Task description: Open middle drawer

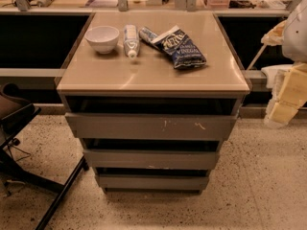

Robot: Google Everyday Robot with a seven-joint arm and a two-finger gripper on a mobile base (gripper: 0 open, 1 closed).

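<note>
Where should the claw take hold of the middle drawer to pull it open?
Probably the front's top edge, near the centre, coming from the front and slightly above: the middle drawer front is flat and handleless, and the dark gap over it leaves that lip free. The claw hangs beside the cabinet, at the view's right edge.

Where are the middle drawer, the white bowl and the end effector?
middle drawer (151, 159): camera view, centre of its flat front.
white bowl (102, 42): camera view, its outer wall.
end effector (284, 107): camera view, pale lower end, right of cabinet.
</note>
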